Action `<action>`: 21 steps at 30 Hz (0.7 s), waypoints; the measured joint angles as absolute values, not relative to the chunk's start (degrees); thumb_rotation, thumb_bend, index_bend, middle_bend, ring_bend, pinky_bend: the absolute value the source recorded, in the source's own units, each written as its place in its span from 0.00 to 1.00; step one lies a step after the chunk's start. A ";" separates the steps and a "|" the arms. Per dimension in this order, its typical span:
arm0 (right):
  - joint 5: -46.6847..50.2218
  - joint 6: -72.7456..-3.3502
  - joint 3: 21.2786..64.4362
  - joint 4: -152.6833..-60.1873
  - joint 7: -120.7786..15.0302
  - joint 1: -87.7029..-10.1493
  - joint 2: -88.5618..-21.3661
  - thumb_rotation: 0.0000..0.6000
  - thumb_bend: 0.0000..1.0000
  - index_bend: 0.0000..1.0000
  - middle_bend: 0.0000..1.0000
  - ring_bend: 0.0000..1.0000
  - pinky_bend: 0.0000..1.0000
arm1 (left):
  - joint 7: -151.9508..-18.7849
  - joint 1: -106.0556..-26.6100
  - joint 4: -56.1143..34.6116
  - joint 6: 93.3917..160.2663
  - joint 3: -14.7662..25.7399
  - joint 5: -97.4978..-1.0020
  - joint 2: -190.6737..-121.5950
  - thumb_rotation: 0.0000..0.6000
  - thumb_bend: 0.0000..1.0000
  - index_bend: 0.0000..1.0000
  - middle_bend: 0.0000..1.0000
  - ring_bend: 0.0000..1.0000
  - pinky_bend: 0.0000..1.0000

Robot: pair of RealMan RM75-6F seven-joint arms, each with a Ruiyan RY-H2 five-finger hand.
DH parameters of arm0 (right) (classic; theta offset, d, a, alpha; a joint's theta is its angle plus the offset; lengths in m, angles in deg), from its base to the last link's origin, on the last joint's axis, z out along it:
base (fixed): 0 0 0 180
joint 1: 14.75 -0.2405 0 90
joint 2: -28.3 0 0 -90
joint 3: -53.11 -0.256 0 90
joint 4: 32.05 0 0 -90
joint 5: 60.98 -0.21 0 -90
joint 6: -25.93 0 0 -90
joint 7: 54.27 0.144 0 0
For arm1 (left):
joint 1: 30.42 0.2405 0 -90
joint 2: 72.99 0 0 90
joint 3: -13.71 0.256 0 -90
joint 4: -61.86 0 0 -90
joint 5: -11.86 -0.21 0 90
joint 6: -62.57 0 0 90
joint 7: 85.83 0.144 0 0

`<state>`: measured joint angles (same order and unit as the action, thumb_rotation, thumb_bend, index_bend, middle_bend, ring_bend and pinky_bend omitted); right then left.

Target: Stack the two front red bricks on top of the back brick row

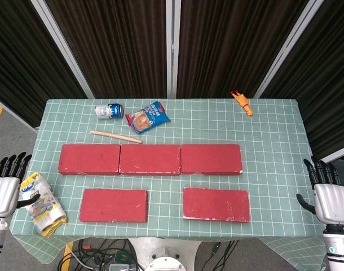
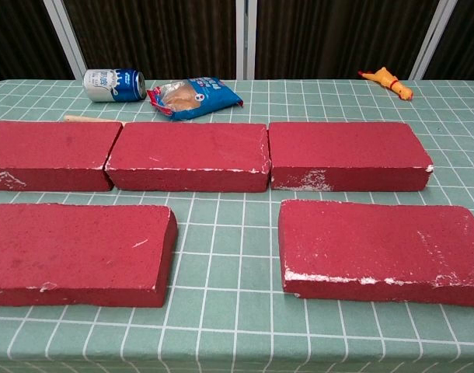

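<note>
Two red bricks lie flat at the front of the table: the front left brick and the front right brick. Behind them three red bricks form a row: left, middle, right. My left hand hangs off the table's left edge, fingers apart and empty. At the right edge my right hand is likewise spread and holds nothing. The chest view shows neither hand.
At the back lie a blue can on its side, a snack packet, a wooden stick and an orange toy. A yellow-white packet sits at the front left corner of the green gridded table.
</note>
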<state>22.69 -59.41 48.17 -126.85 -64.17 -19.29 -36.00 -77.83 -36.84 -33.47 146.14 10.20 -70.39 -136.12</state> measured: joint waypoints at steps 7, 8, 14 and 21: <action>22.45 -59.87 47.73 -127.59 -64.45 -19.25 -35.65 1.00 0.17 0.00 0.00 0.00 0.00 | -78.27 -37.13 -33.61 145.85 10.15 -70.73 -136.05 1.00 0.06 0.05 0.03 0.00 0.02; 22.53 -59.88 47.80 -127.77 -64.50 -19.21 -35.56 1.00 0.17 0.00 0.00 0.00 0.00 | -78.37 -37.17 -33.82 145.81 10.23 -70.97 -135.98 1.00 0.06 0.05 0.03 0.00 0.02; 22.52 -60.02 47.66 -128.12 -64.17 -19.17 -35.14 1.00 0.17 0.00 0.00 0.00 0.00 | -79.49 -37.59 -37.00 144.30 11.56 -72.83 -134.27 1.00 0.06 0.05 0.03 0.00 0.02; 23.47 -59.80 48.00 -127.00 -62.41 -19.24 -33.85 1.00 0.17 0.00 0.00 0.00 0.00 | -79.63 -38.19 -41.72 141.66 14.53 -76.96 -133.19 1.00 0.05 0.05 0.03 0.00 0.02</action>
<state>23.47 -59.80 48.00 -127.00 -62.41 -19.24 -33.85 -79.63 -38.19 -41.72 141.66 14.53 -76.96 -133.19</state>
